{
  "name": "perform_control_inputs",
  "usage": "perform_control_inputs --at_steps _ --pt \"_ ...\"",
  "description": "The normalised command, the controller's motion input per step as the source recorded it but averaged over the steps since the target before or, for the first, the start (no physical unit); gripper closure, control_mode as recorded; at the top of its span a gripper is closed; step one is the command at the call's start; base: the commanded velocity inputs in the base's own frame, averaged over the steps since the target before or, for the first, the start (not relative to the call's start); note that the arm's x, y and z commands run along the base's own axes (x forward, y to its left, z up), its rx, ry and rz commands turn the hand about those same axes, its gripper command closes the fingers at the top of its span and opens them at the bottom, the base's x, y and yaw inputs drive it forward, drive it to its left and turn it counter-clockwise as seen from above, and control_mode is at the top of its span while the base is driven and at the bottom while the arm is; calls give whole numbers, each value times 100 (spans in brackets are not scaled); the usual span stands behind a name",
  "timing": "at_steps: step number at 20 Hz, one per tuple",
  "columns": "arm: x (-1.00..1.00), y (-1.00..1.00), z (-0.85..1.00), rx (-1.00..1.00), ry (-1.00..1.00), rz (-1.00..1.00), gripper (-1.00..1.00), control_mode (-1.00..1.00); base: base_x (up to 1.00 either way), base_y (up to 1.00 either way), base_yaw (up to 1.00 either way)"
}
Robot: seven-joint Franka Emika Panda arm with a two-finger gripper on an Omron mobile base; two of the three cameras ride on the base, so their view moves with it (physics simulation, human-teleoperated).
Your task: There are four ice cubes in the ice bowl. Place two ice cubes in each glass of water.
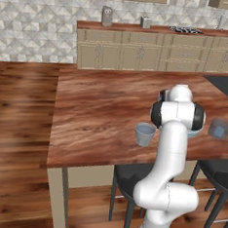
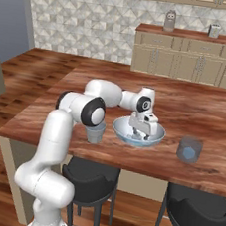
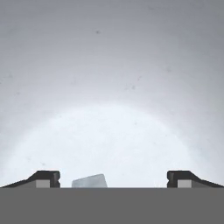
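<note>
**In the ice bowl — first pick pending**

Over the table (image 2: 196, 107), my pincer (image 2: 140, 135) hangs spread wide inside the ice bowl (image 2: 154, 138), holding nothing. One ice cube (image 3: 89, 180) lies between my tips — ungrasped. Whether either glass (image 2: 95, 132) holds ice, I cannot tell.

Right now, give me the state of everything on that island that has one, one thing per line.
gripper: open, lowered into the ice bowl.
ice bowl: upright on the island, between the two glasses.
ice cube: lying loose in the bowl between the open fingertips, not gripped.
left glass: upright beside the bowl; contents unclear.
right glass: upright, apart from the bowl; contents unclear.
</note>
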Motion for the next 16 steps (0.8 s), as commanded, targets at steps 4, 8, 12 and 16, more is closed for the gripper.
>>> perform_control_inputs --at_steps 4,8,12,16 --pt "-10 0 -3 0 0 1 -100 -100 0 0 0" --pt "-22 0 -2 0 0 0 -100 -100 0 0 0" --pt "-9 0 0 0 0 0 -100 -100 0 0 0" --pt "-2 15 0 0 0 0 -100 -100 0 0 0"
